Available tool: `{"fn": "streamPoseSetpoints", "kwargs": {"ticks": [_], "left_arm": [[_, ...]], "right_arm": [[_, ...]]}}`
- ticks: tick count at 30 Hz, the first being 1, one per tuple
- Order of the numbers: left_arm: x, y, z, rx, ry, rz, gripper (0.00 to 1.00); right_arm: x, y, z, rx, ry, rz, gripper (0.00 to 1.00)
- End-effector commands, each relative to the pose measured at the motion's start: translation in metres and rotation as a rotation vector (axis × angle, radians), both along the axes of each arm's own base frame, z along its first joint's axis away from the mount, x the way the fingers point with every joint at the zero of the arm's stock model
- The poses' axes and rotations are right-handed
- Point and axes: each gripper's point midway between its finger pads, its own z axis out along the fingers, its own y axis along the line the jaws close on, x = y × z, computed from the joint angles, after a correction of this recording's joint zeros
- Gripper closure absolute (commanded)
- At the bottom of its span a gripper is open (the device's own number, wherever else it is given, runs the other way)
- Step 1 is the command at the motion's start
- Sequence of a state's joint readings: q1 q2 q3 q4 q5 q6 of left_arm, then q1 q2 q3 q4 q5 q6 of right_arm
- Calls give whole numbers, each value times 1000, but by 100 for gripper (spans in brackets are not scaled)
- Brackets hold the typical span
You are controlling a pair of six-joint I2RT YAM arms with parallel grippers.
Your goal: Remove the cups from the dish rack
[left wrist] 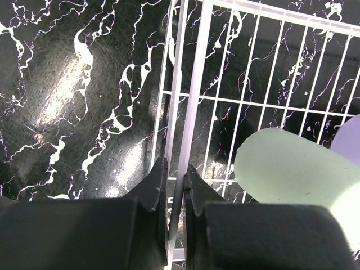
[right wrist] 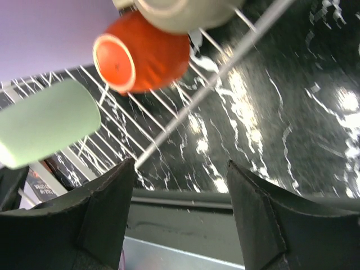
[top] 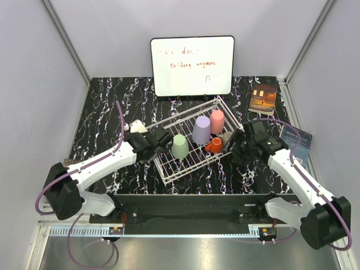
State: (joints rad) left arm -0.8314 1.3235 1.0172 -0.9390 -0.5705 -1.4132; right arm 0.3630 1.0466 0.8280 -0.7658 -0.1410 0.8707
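On the black marbled desk (top: 107,112) I see the white wire dish rack (top: 190,164) sitting skewed between my two arms, in front of the whiteboard (top: 192,64). All five cups are inside it. The lavender cup (top: 201,130) and pink cup (top: 217,121) stand upside down toward the far side. The pale green cup (top: 180,147) is upside down near the left rail. The beige-grey cup (top: 226,138) and the small orange cup (top: 214,145) lie close together by the right rail. My left gripper (left wrist: 175,174) has its jaws pinching the rack's left rail wire. My right gripper (right wrist: 180,180) hovers just beside the rack's right corner, jaws spread.
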Motion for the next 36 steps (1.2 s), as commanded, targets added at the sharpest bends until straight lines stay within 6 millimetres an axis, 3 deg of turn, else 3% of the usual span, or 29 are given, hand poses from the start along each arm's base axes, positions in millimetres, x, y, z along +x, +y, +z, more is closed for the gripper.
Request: {"fn": "streamPoseSetpoints", "kwargs": {"ticks": [1,6,7,10,16,20,21,23,25,26,29,36], "left_arm": [[14,-35,21,-230,-76,65,100],[10,-38,15,-221,-52,43,100],[9,-38,15,-219,-47,34,100],[8,-40,15,-211,-42,9,91],[8,-40,18,-191,-42,-34,74],[5,-42,17,-163,-22,-94,65],[5,-42,18,-157,-20,-107,62],[2,-39,19,-128,-10,-142,47],[1,-36,22,-100,-10,-168,29],[0,-33,23,-89,-8,-174,16],[0,-25,34,-61,-36,-201,1],[13,-3,78,69,-180,-288,1]], "right_arm": [[35,13,5,30,-89,-27,27],[50,25,-10,25,-76,-10,32],[49,29,-11,25,-73,1,45],[45,31,-18,8,-58,9,63],[34,26,-25,-9,-51,1,78],[27,18,-28,-40,-43,-4,100],[27,16,-26,-47,-51,-5,100],[24,13,-25,-58,-52,-7,100],[24,10,-22,-74,-66,-7,100],[22,7,-22,-85,-62,-2,100],[20,-3,-19,-147,-68,9,100],[23,-24,-10,-314,-77,92,100]]}}
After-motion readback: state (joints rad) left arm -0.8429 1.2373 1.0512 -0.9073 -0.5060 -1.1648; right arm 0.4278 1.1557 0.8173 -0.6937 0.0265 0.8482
